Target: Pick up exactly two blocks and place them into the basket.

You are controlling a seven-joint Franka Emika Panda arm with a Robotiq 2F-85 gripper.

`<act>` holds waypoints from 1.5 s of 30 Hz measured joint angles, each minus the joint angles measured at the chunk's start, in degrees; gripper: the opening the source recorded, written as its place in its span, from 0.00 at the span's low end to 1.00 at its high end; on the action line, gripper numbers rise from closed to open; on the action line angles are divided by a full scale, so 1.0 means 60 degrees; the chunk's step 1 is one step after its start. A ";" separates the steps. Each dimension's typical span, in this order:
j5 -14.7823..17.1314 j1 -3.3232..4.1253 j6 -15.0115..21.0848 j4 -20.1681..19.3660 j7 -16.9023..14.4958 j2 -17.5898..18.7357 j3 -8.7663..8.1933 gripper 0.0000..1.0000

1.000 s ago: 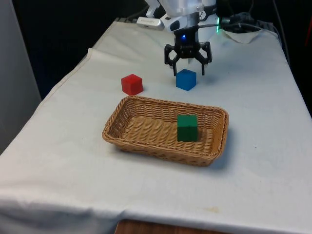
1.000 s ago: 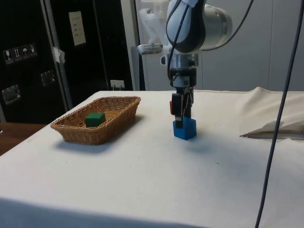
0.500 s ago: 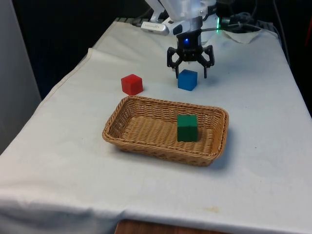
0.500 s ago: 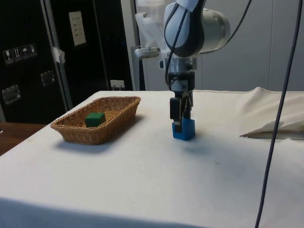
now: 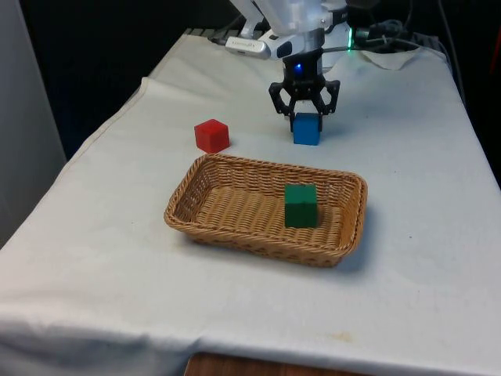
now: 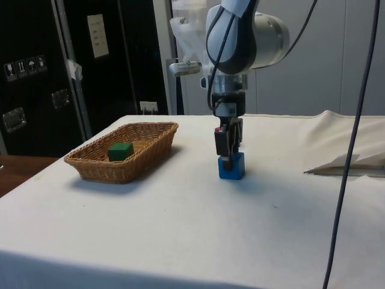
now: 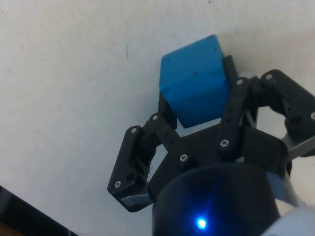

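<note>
Closed in around the blue block (image 5: pixel 306 129) since a second ago, with the hand (image 5: pixel 305 112) lower and its fingers (image 7: pixel 165 111) now pressed on two opposite faces: clamped on the block, which rests on the worktop (image 5: pixel 407 172) just behind the basket (image 5: pixel 235 235). Probably light, stiff and smooth-sided; best held square across flat faces, not corners. Green block (image 5: pixel 300 205) already in the basket; red block (image 5: pixel 211 135) nearby towards the front view's left.
</note>
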 measured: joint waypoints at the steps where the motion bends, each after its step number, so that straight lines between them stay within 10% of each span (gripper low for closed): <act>1: 0.0000 0.0000 0.0000 0.0000 0.0000 0.0000 0.0000 0.03; 23: -0.0525 0.0000 -0.0344 -0.0086 -0.0057 -0.1175 -0.0201 0.03; 45: -0.0630 -0.0010 -0.0401 0.0201 -0.1318 -0.1394 -0.0535 0.03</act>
